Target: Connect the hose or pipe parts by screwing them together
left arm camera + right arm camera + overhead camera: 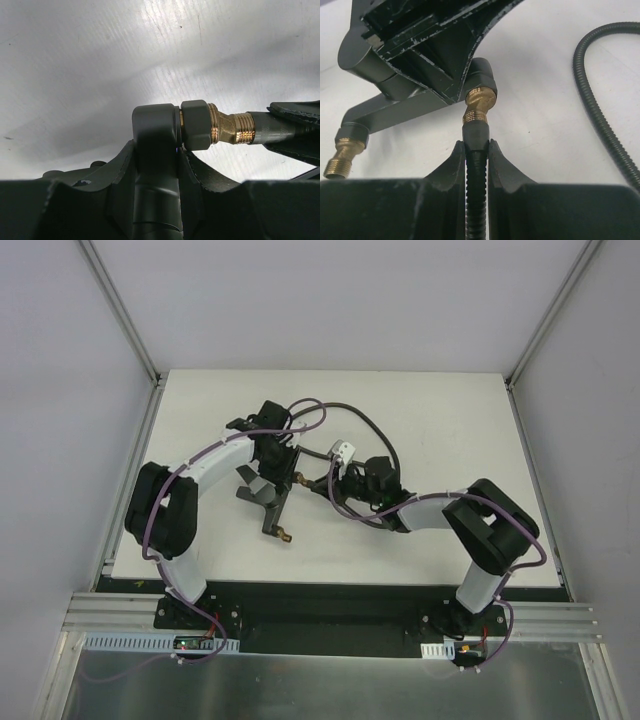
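The black T-shaped fitting (155,150) is clamped by its crossbar in my left gripper (156,150), which is shut on it above the table. One brass threaded tip (231,129) points sideways and meets the grey end connector (267,131) of the dark ribbed hose (476,190); a few thread rings still show. My right gripper (476,144) is shut on the hose just behind that connector (476,131). The fitting's other brass tip (341,161) sticks out free. From above, left gripper (270,475) and right gripper (335,483) face each other mid-table.
The rest of the hose (365,423) loops back over the white table (450,420) behind the right arm, and shows as a curve (600,110) at the right. A small white part (343,450) is fixed to my right wrist. Grey walls close three sides.
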### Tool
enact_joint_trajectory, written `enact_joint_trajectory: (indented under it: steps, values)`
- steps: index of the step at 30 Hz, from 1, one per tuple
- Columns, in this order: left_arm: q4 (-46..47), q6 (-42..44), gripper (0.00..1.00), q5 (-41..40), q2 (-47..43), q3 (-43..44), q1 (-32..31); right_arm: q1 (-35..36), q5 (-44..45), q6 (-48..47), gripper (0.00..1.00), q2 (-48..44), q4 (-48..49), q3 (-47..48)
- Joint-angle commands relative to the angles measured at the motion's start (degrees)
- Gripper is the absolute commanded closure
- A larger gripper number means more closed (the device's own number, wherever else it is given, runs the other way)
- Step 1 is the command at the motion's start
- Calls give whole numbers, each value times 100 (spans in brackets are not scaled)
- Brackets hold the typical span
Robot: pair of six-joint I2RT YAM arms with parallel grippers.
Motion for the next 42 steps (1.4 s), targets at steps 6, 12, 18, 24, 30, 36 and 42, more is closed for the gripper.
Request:
enact_joint_trajectory:
  steps: [6,12,18,24,30,36,42]
  values:
    - [1356,-796,100,1535,-851,-284,-488,131,304,2241,99,365,2601,-159]
    - [1970,-963,100,1553,-1211,-662,-488,105,551,3138,99,480,2804,-151]
    - [2533,-1112,100,1527,-1510,-1049,-488,105,885,4158,99,576,3121,-248]
    - [3008,-1042,100,1307,-1791,-1383,-566,78,1105,5044,99,577,3219,-397]
    - [3237,-911,100,982,-2002,-1620,-611,52,1202,5582,99,498,3201,-555]
    - [3404,-638,100,596,-2222,-1884,-742,61,1149,6101,99,418,3175,-538]
    - [3746,-567,100,270,-2406,-2130,-927,61,1473,6979,99,427,3157,-555]
